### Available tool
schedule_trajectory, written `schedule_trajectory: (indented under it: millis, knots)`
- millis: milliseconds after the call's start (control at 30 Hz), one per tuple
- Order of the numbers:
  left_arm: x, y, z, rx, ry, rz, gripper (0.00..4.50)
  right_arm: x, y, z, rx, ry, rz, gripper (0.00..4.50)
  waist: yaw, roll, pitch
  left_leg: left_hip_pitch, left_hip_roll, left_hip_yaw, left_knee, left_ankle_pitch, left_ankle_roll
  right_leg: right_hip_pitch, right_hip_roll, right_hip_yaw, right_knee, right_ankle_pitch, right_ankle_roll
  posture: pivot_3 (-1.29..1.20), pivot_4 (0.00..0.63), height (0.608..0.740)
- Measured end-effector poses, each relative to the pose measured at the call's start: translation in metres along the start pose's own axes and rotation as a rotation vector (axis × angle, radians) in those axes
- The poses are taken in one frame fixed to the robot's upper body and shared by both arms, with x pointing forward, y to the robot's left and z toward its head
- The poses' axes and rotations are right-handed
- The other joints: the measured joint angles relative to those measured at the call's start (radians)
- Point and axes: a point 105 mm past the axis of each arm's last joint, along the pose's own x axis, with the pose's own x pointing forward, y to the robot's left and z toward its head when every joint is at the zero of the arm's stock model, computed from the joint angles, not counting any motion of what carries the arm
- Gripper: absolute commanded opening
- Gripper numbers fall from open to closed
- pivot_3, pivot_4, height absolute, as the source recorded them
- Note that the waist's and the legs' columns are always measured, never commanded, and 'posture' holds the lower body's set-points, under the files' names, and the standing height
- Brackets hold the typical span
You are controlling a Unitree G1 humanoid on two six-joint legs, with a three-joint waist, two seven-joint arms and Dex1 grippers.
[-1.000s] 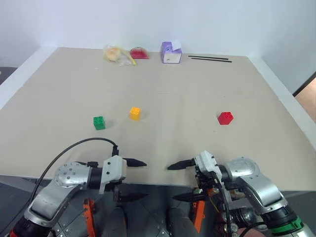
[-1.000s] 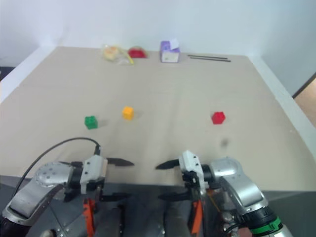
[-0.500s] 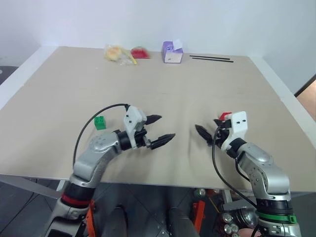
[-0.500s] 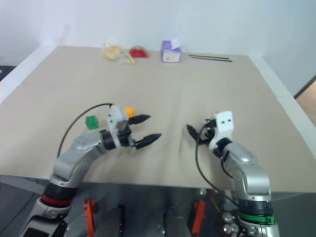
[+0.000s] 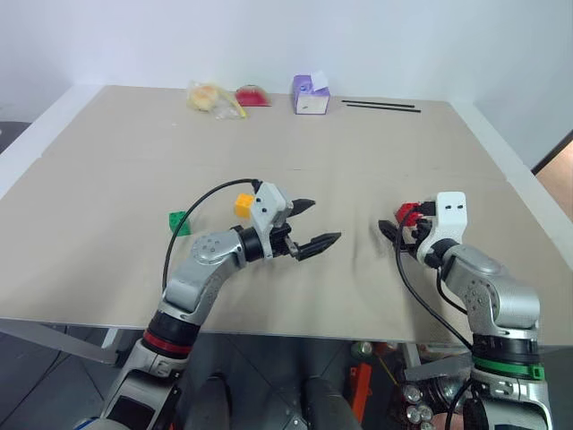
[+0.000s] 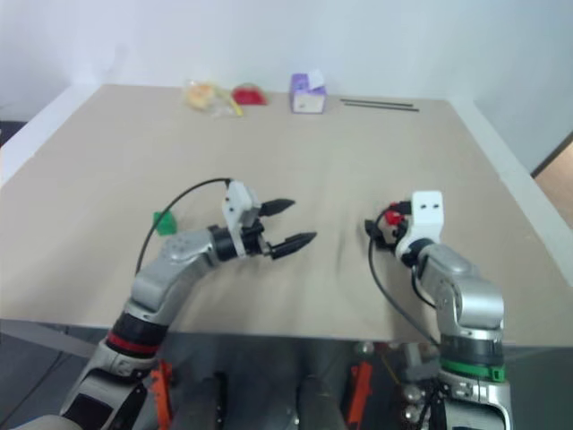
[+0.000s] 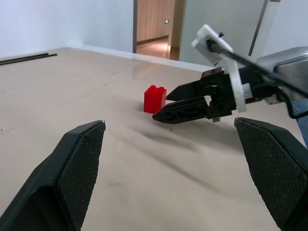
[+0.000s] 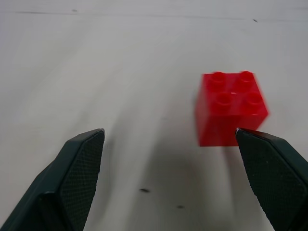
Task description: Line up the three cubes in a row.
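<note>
The red cube (image 8: 232, 108) sits on the worktop (image 5: 358, 143), over on the robot's right side. The right gripper (image 5: 399, 235) is right next to it, and its two fingers are wide apart with nothing between them. In the right wrist view the red cube lies just ahead of the fingers and off to one side, close to one finger (image 8: 276, 179) and far from the other. It is not in the middle of the gap yet. So I think the right gripper needs to slide sideways a little before it can close on the cube. The cube is as wide as it is long, so it has no long side to turn to.

The left gripper (image 5: 312, 224) hangs over the middle of the worktop, pointing across at the right gripper. Its fingers are wide apart too and hold nothing. The yellow-orange cube (image 5: 243, 205) is just behind the left arm, and the green cube (image 5: 179, 223) is a bit further out on the left. The left arm is the near one for those two. The red cube is well apart from them, so the three cubes are not in a row yet.
</note>
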Motion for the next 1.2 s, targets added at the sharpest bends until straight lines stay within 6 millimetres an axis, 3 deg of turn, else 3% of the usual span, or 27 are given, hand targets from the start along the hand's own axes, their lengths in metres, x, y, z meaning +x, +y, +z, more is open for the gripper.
schedule_trajectory:
  millis: [133, 500, 533, 600, 833, 1000, 1133, 1200]
  knots:
    - [0.002, -0.001, 0.001, -0.001, -0.01, -0.003, 4.46, 0.005, -0.009, -0.006, 0.005, 0.031, -0.028, 4.5, 0.0, 0.0, 0.0, 0.0, 0.0, 0.0, -0.001, 0.0, 0.0, 0.0, 0.0, 0.0, 0.0, 0.0, 0.001, 0.0, 0.15, 0.74]
    - [0.003, -0.001, 0.003, 0.009, -0.02, 0.005, 4.46, 0.02, -0.019, 0.002, 0.008, 0.012, -0.045, 4.5, 0.0, 0.0, 0.0, 0.0, 0.0, 0.0, -0.001, 0.0, 0.0, 0.0, 0.0, 0.0, 0.0, 0.0, 0.001, 0.0, 0.15, 0.74]
    - [0.003, -0.001, 0.003, 0.009, -0.02, 0.005, 4.5, 0.021, -0.019, 0.003, 0.01, 0.01, -0.043, 3.98, 0.0, 0.0, 0.0, 0.0, 0.0, 0.0, -0.001, 0.0, 0.0, 0.0, 0.0, 0.0, 0.0, 0.0, 0.001, 0.0, 0.15, 0.74]
    - [0.003, -0.001, 0.003, 0.01, -0.02, 0.006, 4.5, 0.022, -0.019, 0.003, 0.011, 0.009, -0.042, 3.68, 0.0, 0.0, 0.0, 0.0, 0.0, 0.0, -0.001, 0.0, 0.0, 0.0, 0.0, 0.0, 0.0, 0.0, 0.001, 0.0, 0.15, 0.74]
    - [0.002, 0.0, 0.002, 0.013, -0.016, 0.01, 4.5, 0.023, -0.02, 0.001, 0.016, 0.014, -0.045, 1.25, 0.0, 0.0, 0.0, 0.0, 0.0, 0.0, -0.001, 0.0, 0.0, 0.0, 0.0, 0.0, 0.0, 0.0, 0.001, 0.0, 0.15, 0.74]
    - [0.0, 0.001, 0.002, 0.019, -0.008, 0.013, 4.5, 0.023, -0.015, 0.006, -0.009, -0.015, -0.001, 1.22, 0.0, 0.0, 0.0, 0.0, 0.0, 0.0, -0.001, 0.0, 0.0, 0.0, 0.0, 0.0, 0.0, 0.0, 0.001, 0.0, 0.15, 0.74]
    - [-0.01, 0.003, 0.0, 0.051, 0.024, -0.003, 4.5, 0.015, 0.0, 0.018, -0.181, -0.036, 0.192, 1.22, -0.001, 0.001, 0.0, 0.0, 0.0, 0.0, -0.002, 0.0, 0.0, -0.001, 0.0, 0.001, 0.0, -0.001, 0.002, 0.0, 0.15, 0.74]
    - [-0.024, 0.001, -0.005, 0.063, 0.056, -0.038, 4.5, 0.003, 0.018, 0.022, -0.277, -0.04, 0.361, 1.22, -0.003, 0.001, 0.0, 0.0, 0.0, 0.0, -0.003, 0.0, 0.0, -0.001, 0.001, 0.001, 0.0, -0.001, 0.002, 0.0, 0.15, 0.74]
